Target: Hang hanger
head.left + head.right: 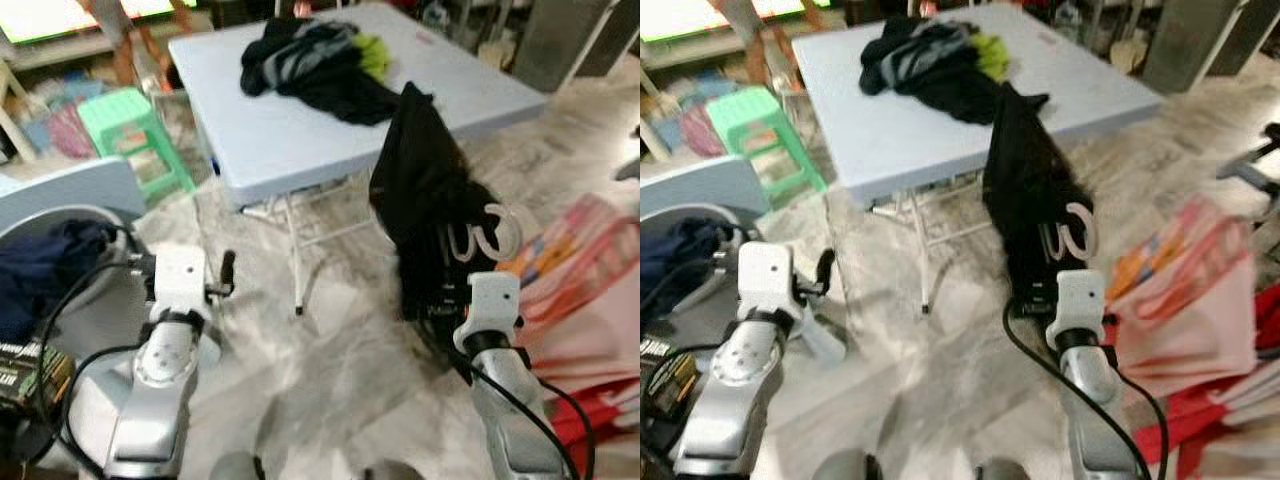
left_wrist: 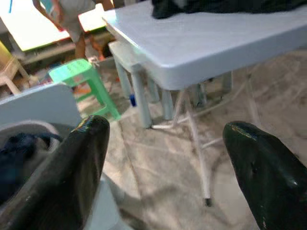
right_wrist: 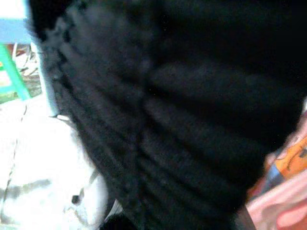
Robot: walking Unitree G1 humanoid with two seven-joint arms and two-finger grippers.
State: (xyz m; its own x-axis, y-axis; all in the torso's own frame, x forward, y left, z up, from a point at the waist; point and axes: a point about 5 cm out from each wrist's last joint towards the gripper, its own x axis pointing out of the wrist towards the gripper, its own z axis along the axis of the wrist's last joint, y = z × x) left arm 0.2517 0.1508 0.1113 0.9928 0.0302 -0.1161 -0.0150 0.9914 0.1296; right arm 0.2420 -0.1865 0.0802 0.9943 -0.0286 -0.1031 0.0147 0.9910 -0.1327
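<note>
Nearest me, my left gripper [image 1: 226, 268] was raised idle at my left, its fingers [image 2: 79, 172] spread wide with nothing between them. Beyond it sat a basket [image 1: 60, 215] holding dark clothes, a green stool [image 1: 125, 115], and the grey table [image 1: 290, 130] with a heap of clothes [image 1: 315, 65] on top.

To the right, my right arm held up the hanger [image 1: 495, 232], its white hook showing above my wrist and a black garment [image 1: 420, 200] draped over it, just in front of the table's edge. My right gripper [image 1: 440, 300] was in among the cloth, its fingers closed on the hanger.

I judged this the carrying step: no rail or rod was in sight, so I had first to find one and lift the hook onto it. Pink and red cloths [image 1: 585, 280] crowded the floor at my right, and the table leg [image 1: 297, 265] stood ahead.
</note>
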